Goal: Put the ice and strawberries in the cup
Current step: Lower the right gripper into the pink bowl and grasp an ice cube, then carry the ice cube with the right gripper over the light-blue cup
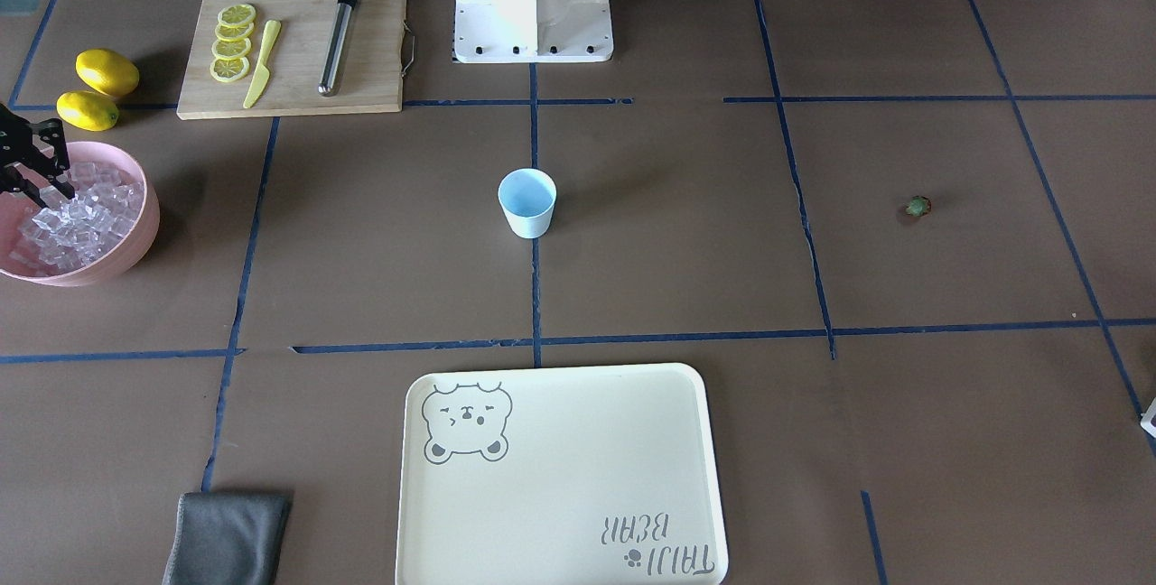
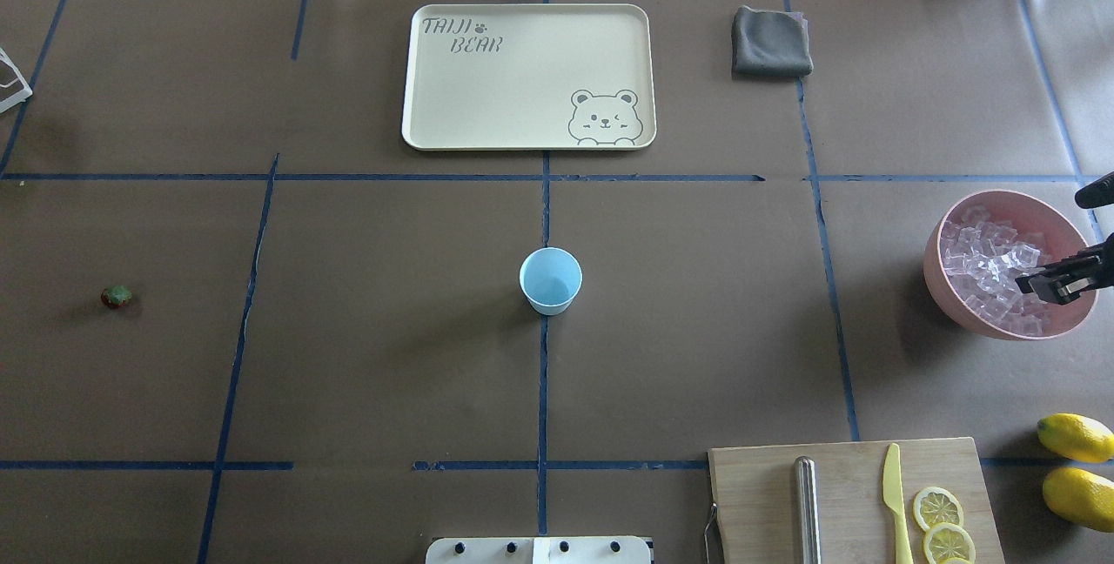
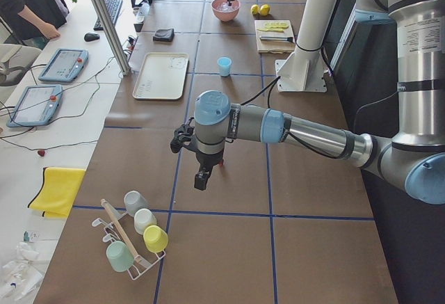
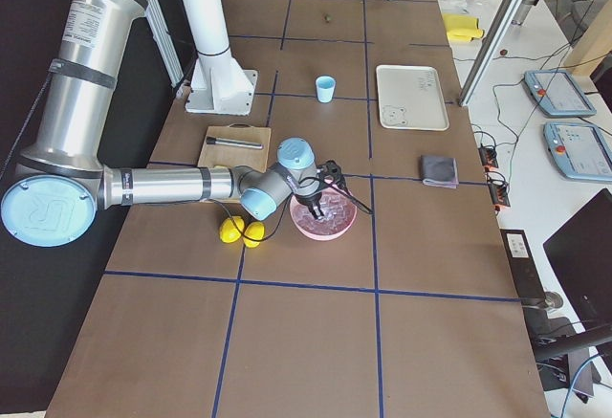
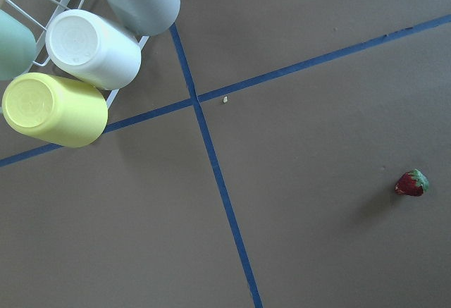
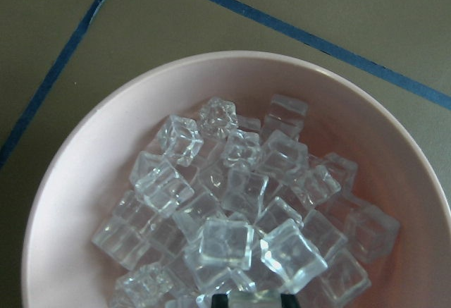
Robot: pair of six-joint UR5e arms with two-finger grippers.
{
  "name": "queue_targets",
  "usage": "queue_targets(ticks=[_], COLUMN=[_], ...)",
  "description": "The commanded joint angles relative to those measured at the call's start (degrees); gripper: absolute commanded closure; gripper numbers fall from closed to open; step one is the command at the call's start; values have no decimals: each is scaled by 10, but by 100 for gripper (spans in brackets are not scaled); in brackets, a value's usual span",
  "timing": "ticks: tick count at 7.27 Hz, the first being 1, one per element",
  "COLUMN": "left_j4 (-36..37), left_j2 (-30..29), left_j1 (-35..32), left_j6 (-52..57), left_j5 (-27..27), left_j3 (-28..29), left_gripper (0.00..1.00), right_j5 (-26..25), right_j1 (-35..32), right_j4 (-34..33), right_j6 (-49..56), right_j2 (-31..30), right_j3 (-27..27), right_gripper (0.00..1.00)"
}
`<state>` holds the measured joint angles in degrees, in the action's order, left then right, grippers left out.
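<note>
The ice [image 6: 225, 241] lies heaped in the pink bowl [image 2: 949, 285] at the right end of the tabletop [image 2: 392, 329]. The right claw [image 6: 248, 299] dips in there, fingertips either side of one cube; whether they pinch it yet I cannot tell. The cup [image 2: 550, 303] stands upright and empty at the centre, probably so both arms can reach it. The strawberry [image 2: 116, 296] lies alone far to the left, near the hovering left claw [image 3: 201, 179], whose spread I cannot tell. The tray [image 2: 522, 124] reads "TAIJI BEAR".
</note>
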<state>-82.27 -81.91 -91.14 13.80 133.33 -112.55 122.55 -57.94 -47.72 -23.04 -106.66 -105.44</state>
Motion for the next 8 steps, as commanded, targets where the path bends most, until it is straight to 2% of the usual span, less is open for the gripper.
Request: queue_targets(ticks=[1,3,4,6,8], left_j4=[0,0,-1,-1,-1], left_j2=[0,0,0,0,0], left_j1=[0,0,0,0,1], left_j6=[0,0,-1,0,0], left_j5=[0,21,33,34,34], left_j3=[1,1,1,-1,-1], left_gripper=[0,0,0,0,0], right_j5=[24,31,31,34,33], right_j1=[-56,-91,-92,-89,-37], right_j4=[-32,-154,-210,-312,-422], right_j6=[0,1,1,-13,-126], right_j2=[-7,-2,30,122,245], right_j3=[-46,-129,-149,-155,-172], right_gripper=[98,99,100,100,100])
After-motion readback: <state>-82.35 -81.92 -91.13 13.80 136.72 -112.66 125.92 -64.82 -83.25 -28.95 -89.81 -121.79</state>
